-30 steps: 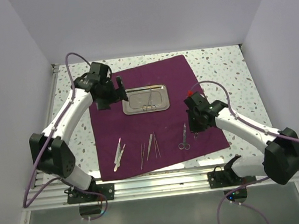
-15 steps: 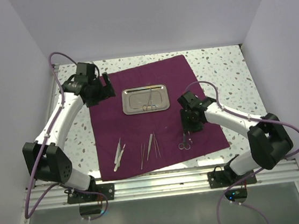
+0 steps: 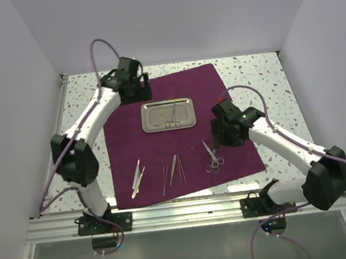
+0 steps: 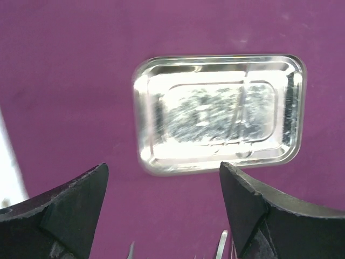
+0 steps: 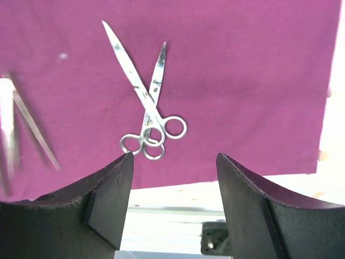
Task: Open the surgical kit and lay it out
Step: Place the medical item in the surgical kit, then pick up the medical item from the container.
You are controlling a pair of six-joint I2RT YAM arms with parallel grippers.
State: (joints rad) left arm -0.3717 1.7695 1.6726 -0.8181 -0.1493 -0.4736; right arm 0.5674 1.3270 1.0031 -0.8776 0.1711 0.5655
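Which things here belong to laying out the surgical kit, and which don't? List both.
Part of the job:
purple cloth
steel tray
instruments in the tray
crossed ring-handled instruments
tweezers
thin probes

Just lying about:
speckled table
aluminium rail

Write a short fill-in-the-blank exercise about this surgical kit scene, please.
1. The shiny rectangular steel tray rests on the dark ____ cloth.
2. Two silver ring-handled scissors lie ____ over each other.
3. The left gripper and the right gripper are both ____.
Missing words: purple; crossed; open.
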